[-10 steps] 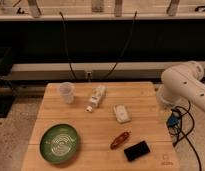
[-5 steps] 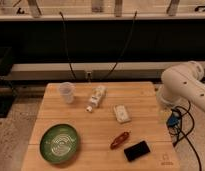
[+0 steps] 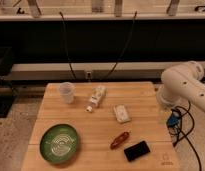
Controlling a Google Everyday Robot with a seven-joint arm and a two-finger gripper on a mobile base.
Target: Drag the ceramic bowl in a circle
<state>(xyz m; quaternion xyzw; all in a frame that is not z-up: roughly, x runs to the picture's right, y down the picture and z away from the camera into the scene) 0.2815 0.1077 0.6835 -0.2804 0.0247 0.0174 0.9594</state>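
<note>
The ceramic bowl (image 3: 58,143), wide, shallow and green with pale rings inside, sits on the wooden table (image 3: 91,127) at its front left corner. My white arm (image 3: 183,87) is folded off the table's right edge. The gripper (image 3: 172,121) hangs high beneath it beside that edge, far to the right of the bowl. It stands open and holds nothing.
A clear plastic cup (image 3: 66,92) stands at the back left. A white bottle (image 3: 96,98) lies near the back middle and a small white packet (image 3: 122,113) in the centre. A reddish-brown snack (image 3: 119,140) and a black flat object (image 3: 137,150) lie front right. Cables (image 3: 183,132) hang by the arm.
</note>
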